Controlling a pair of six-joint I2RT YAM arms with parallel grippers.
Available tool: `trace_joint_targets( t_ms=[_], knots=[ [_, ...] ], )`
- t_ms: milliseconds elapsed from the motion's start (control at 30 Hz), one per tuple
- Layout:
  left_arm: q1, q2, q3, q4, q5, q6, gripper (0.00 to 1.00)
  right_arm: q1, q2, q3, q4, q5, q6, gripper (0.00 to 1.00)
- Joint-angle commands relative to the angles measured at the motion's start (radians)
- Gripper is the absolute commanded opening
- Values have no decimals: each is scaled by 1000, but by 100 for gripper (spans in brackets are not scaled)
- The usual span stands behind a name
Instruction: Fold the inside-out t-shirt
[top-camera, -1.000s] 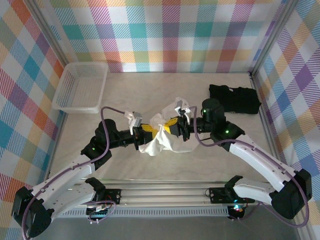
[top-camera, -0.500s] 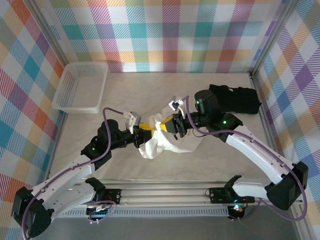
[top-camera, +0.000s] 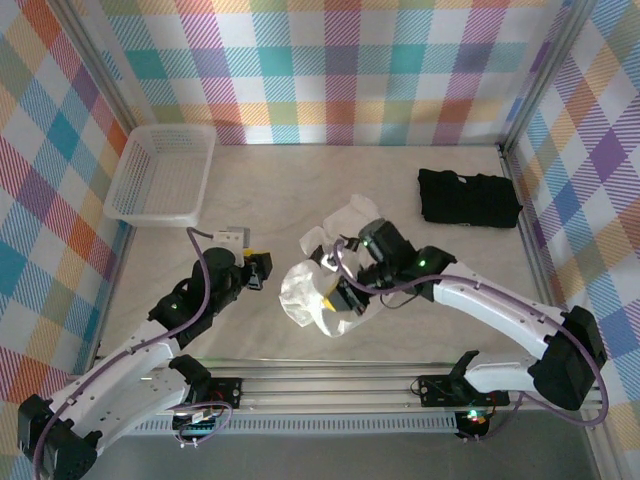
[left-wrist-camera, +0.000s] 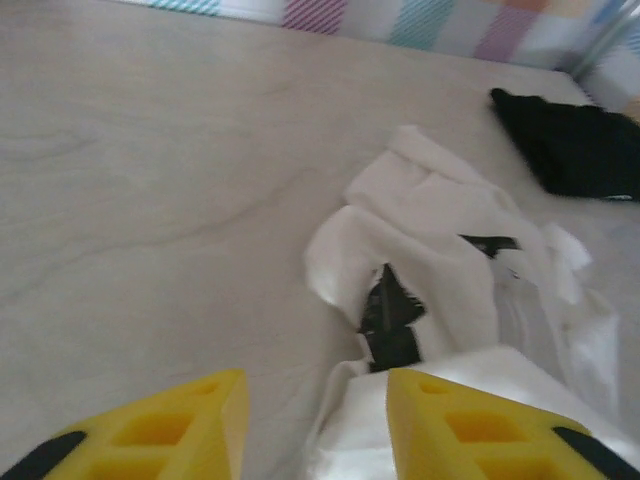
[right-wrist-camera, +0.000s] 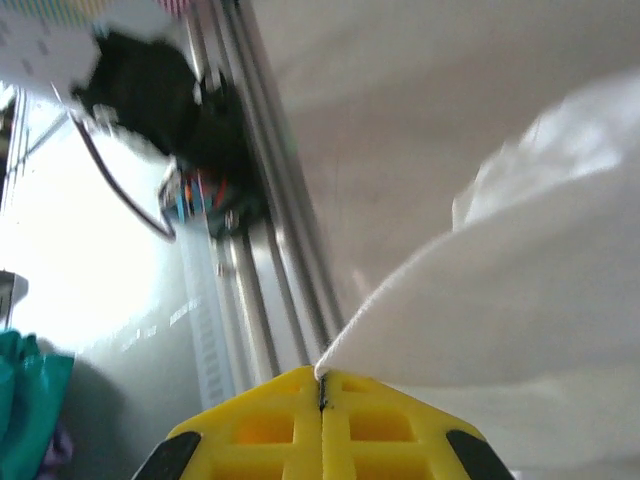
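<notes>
1. The pale table (top-camera: 280, 180) stood inside bright checked walls (top-camera: 330, 70), with a white basket (top-camera: 160, 175) far left and a black folded garment (top-camera: 468, 197) far right.
2. The t-shirt (top-camera: 300, 288) lay crumpled mid-table, between the arms.
3. The left gripper (left-wrist-camera: 312, 400) sat just left of the cloth, fingers spread, nothing between them.
4. The right gripper (right-wrist-camera: 322, 385) had its fingers pressed together, pinching an edge of the t-shirt.

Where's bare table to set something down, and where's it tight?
Free: pale wooden table's back strip between the white plastic basket and the black folded garment; the front strip along the metal rail. Crowded: centre, crumpled white t-shirt with the right gripper clamped on it, left gripper beside.
</notes>
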Motion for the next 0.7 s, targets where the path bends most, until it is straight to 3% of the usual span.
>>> trace_joint_targets(
  t_ms=[0, 67, 133, 233, 333, 467, 567, 667],
  knots=[
    [6, 54, 14, -44, -58, -24, 45, 1, -47, -41, -55, -7, -35, 13],
    [6, 136, 38, -27, -31, -31, 47, -7, -61, -38, -27, 35, -33, 27],
    [6, 226, 73, -25, -26, -41, 48, -40, -52, -27, 19, 60, -17, 34],
    [7, 356, 151, -54, -27, -49, 51, -129, -8, -2, 93, 46, 30, 37],
    [9, 446, 199, -50, -8, -55, 53, -193, 29, 1, 182, 164, 118, 40],
    [40, 565, 267, -37, 70, -71, 57, -197, 156, 86, 163, 471, 157, 42],
    [76, 650, 318, -31, 176, -94, 58, -198, 261, 128, 183, 555, 153, 45],
    [90, 722, 338, -14, 244, -113, 60, -197, 359, 176, 183, 553, 139, 54]
  ],
)
